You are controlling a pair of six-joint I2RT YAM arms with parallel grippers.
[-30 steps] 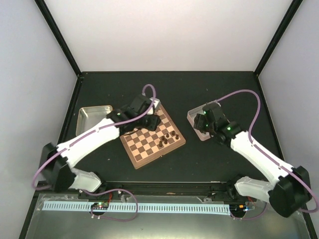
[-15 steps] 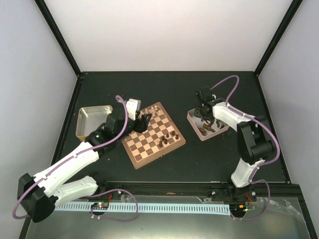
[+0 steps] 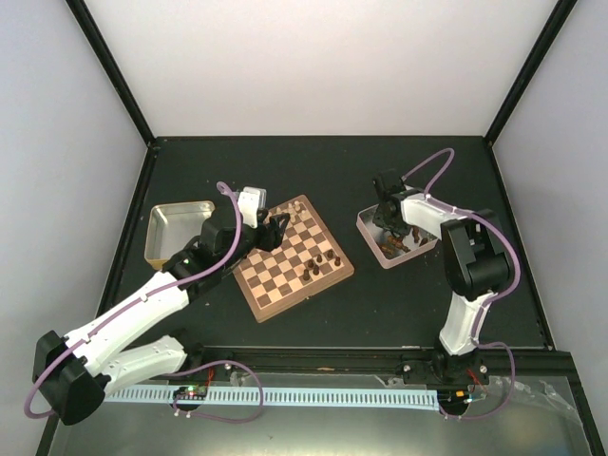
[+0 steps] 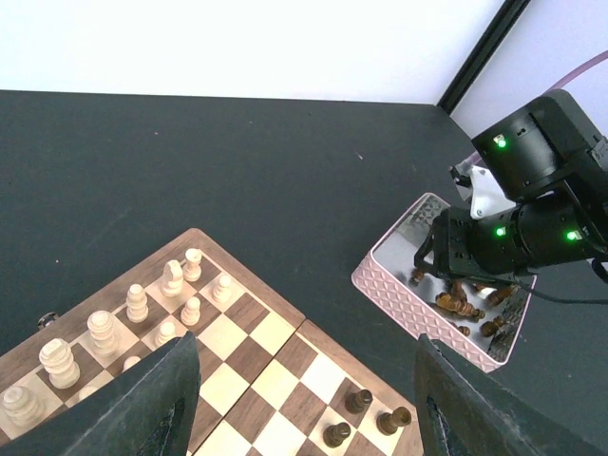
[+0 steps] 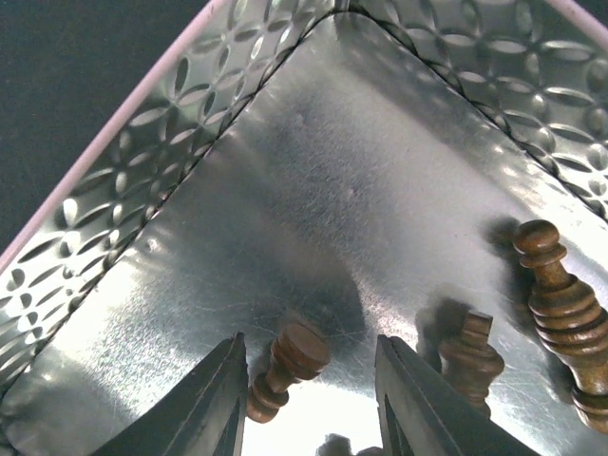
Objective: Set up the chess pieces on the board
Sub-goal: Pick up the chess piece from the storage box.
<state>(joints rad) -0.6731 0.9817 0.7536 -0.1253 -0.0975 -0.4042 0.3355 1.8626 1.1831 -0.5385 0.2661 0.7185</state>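
Your board (image 3: 292, 256) lies mid-table, its near part cut off in the left wrist view. Beside it, the pink-sided tin (image 4: 399, 285) holds dark chess pieces (image 5: 560, 294), some cropped. Your left gripper (image 4: 304, 418) hangs parted and empty over the board. Your right gripper (image 5: 309, 399) is spread around one fallen dark piece (image 5: 285, 366), its tips in frame.
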